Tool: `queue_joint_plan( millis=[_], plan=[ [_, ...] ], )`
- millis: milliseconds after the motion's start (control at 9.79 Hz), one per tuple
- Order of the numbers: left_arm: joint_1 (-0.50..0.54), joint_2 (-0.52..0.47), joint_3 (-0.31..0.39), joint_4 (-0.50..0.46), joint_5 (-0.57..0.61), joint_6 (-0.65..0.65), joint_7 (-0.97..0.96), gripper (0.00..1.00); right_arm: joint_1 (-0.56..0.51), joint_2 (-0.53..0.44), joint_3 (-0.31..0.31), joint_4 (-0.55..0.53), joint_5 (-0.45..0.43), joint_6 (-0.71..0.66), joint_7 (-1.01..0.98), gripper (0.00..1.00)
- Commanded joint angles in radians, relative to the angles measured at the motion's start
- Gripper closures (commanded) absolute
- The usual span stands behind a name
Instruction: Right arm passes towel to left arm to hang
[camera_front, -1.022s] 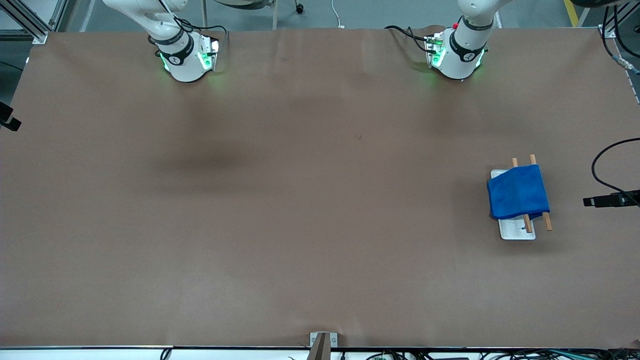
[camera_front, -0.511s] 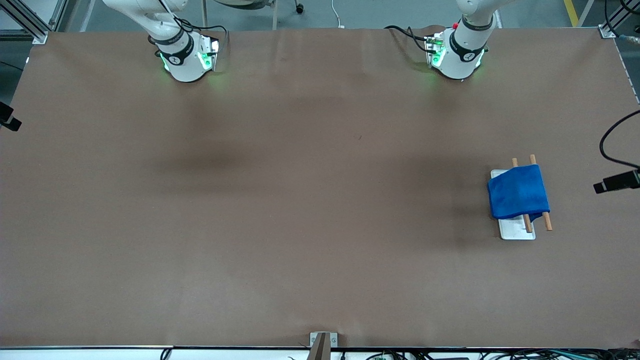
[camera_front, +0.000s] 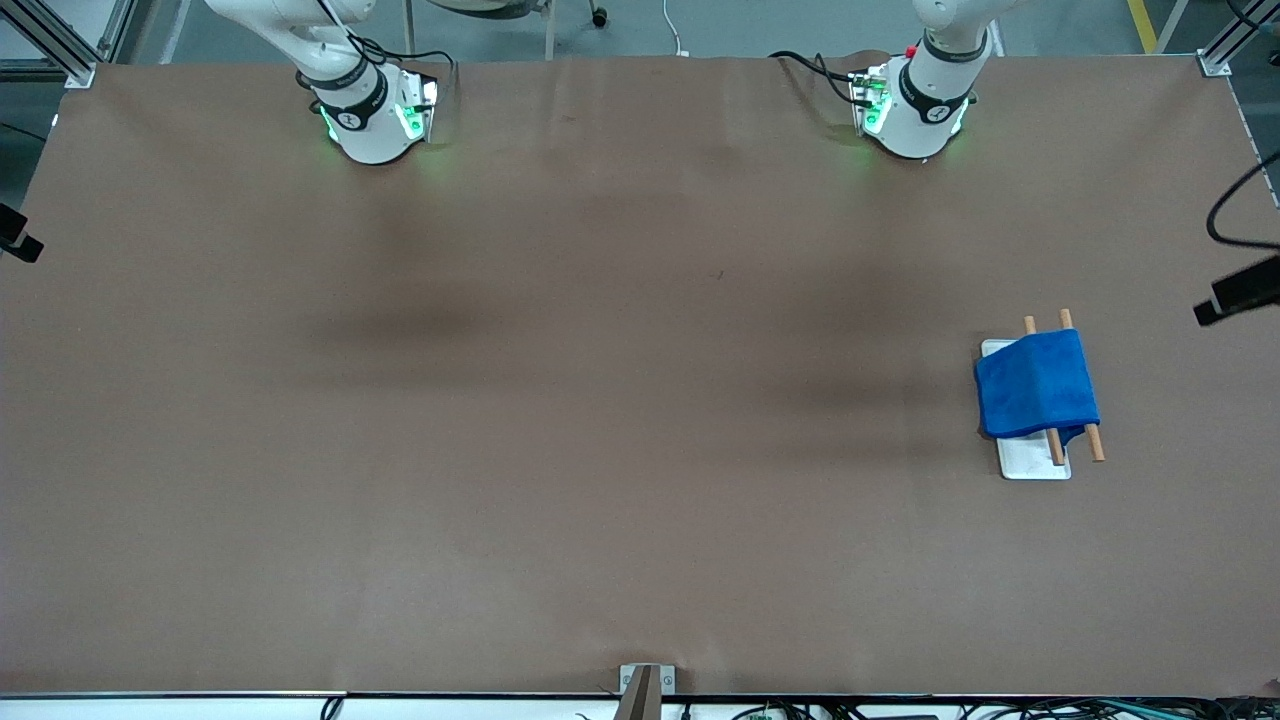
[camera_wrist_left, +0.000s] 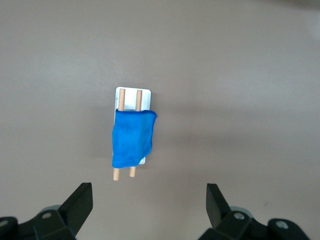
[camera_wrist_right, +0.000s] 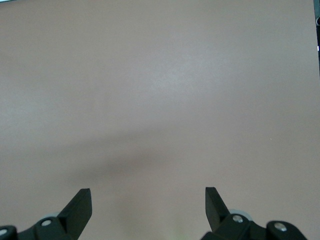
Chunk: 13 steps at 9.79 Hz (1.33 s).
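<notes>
The towel (camera_front: 1036, 385) had not stirred in the last second. It hung folded over the two rods (camera_front: 1095, 445) of the rack, above its white base (camera_front: 1035, 462), toward the left arm's end of the surface (camera_front: 640, 400). What had changed was small. A black part (camera_front: 1238, 290) with a cable, at that same end, had slid steadily up the front view, and the shadow beside the rack had drifted with it. I took that for my left arm pulling away. My left hand (camera_wrist_left: 147, 192) hung high over the rack, fingers wide apart and empty. My right hand (camera_wrist_right: 147, 195) was also spread and empty, over bare surface. I judged the hanging done and only the retreat left.
</notes>
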Motion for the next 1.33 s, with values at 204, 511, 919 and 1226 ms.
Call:
queue_joint_plan(
  millis=[204,511,919,1226],
  plan=[
    [-0.105,-0.109,0.035,-0.089,0.022,-0.027,-0.034,0.0,-0.005,-0.01,0.005,-0.01,0.006,-0.003,0.017,0.0],
    [-0.355,-0.192,0.241,-0.21,0.01,-0.028,-0.019,0.0,-0.005,-0.01,0.005,-0.01,0.007,-0.003,0.017,0.0],
    [-0.442,-0.344,0.297,-0.436,0.004,0.047,-0.016,0.0,-0.006,-0.01,0.005,-0.011,0.007,-0.003,0.015,0.0],
    [-0.431,-0.337,0.298,-0.433,0.004,0.049,-0.02,0.0,-0.006,-0.01,0.005,-0.011,0.007,-0.003,0.015,0.0]
  ],
)
